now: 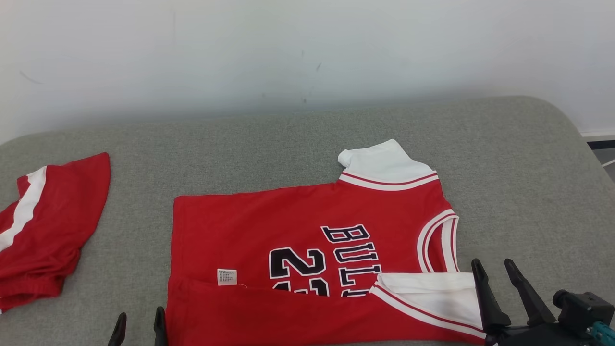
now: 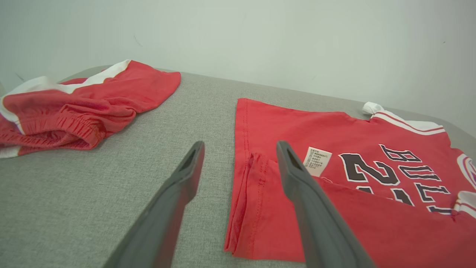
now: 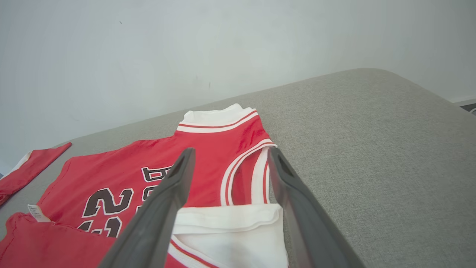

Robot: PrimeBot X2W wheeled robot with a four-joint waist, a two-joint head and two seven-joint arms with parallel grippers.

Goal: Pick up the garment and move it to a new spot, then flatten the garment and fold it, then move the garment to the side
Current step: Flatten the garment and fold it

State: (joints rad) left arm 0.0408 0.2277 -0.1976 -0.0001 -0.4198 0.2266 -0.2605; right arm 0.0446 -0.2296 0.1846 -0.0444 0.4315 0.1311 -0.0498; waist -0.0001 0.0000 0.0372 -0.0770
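The red jersey [image 1: 250,221] has black letters [image 1: 353,252] with a white outline. They read "BULL", and the folded-up edge covers the rest. Beside them is a large number [image 1: 297,263]: a "2", then a second digit that is half hidden. The small white label [image 1: 227,277] has print too small to read.

red jersey [image 1: 250,226]: 1 | red shorts [image 1: 53,216]: 1 | grey desk [image 1: 288,149]: 1 | care label [image 1: 227,277]: 1

We find the jersey [image 1: 269,221] on the desk [image 1: 288,144] (near edge folded over itself), the shorts [image 1: 53,216] well apart to its left.
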